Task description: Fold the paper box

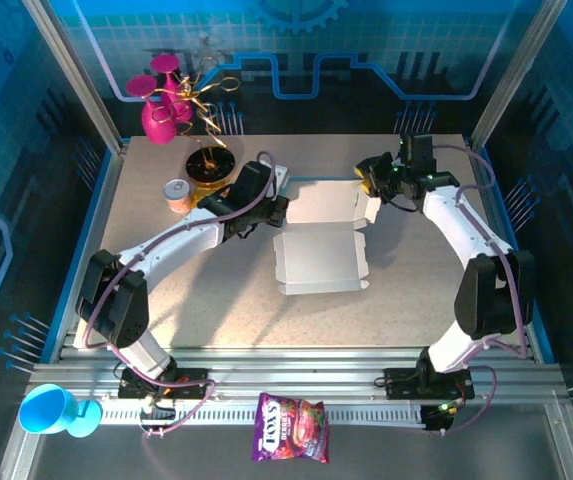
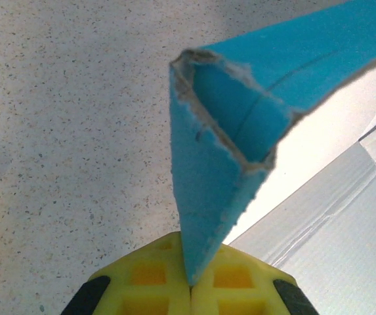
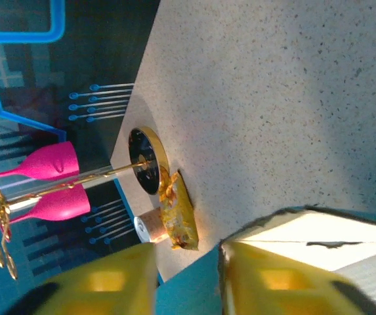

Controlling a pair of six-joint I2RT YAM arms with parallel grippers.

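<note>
Speckled beige tabletop inside a blue-lit enclosure. At centre lies the paper box, pale side up. The left gripper pinches its blue left flap; the right gripper stands spread around the upper-right edge. A gold stand of pink goblets sits upper left, well apart.

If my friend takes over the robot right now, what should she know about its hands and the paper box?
Left gripper: shut, pinching a raised blue flap on the left side of the paper box.
Right gripper: jaws on either side of a flap at the box's right back corner; grip unclear.
Box: mid-table, pale inside facing up.
Done: a flap stands up at the left gripper.
Left: most panels lie flat, so probably the walls and closing.
</note>
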